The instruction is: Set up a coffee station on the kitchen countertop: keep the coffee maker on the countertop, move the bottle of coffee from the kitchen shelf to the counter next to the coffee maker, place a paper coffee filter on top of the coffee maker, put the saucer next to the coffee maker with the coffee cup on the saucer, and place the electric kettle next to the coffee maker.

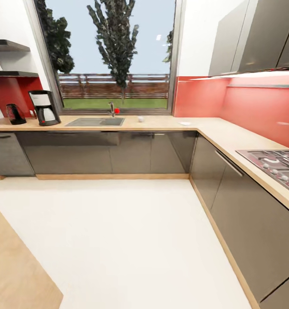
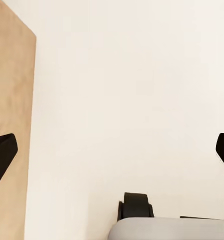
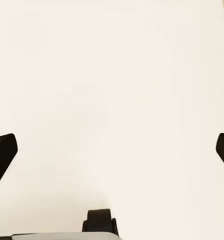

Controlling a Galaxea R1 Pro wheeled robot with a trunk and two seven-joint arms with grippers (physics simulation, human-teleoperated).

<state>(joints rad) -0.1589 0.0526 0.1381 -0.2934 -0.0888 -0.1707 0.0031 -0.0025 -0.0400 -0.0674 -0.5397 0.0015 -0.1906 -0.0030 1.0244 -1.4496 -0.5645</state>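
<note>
Black drip coffee maker point(image 1: 44, 107) stands on the light wooden surface point(image 1: 161, 123), dark red electric kettle point(image 1: 14, 114) just beside it. Small white cup point(image 1: 141, 119) sits well apart from it, past the sink point(image 1: 95, 122). Left gripper point(image 2: 112, 150) and right gripper point(image 3: 112, 150) jaws spread wide, holding nothing, over white floor point(image 3: 112, 75).

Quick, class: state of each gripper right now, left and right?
Left gripper: open, fingers wide apart, holding nothing.
Right gripper: open, fingers wide apart, holding nothing.

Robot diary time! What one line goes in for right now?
phase: approaching | coffee maker, electric kettle: on countertop | left gripper: open | right gripper: open

Home kitchen — L-shaped countertop point(image 1: 161, 123) running under a window point(image 1: 112, 56), sink point(image 1: 95, 122), gas hob point(image 1: 275, 163), coffee maker point(image 1: 44, 107) and kettle point(image 1: 14, 114) sitting out — red backsplash point(image 1: 247, 105) glowing.
</note>
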